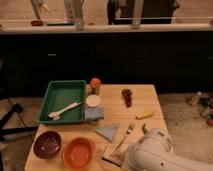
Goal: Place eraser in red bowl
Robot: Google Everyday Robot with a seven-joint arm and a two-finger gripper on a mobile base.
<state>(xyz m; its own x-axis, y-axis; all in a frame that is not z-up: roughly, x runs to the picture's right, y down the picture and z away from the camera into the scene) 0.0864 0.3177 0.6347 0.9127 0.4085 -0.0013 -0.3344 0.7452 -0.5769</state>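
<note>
A: Eraser [113, 155] — where is it?

B: At the bottom centre of the frame, above the wooden table [150, 102], right against the white arm [155, 155]. The gripper [121, 159] is right there at it; I cannot tell whether the claw is spread or clenched.

A: And the red bowl [78, 152]?

B: It is waiting lower left, near the eraser, beside the maroon bowl [47, 144]. The green tray [63, 102] is holding utensils above them.

A: Any writing?

B: None is showing.
</note>
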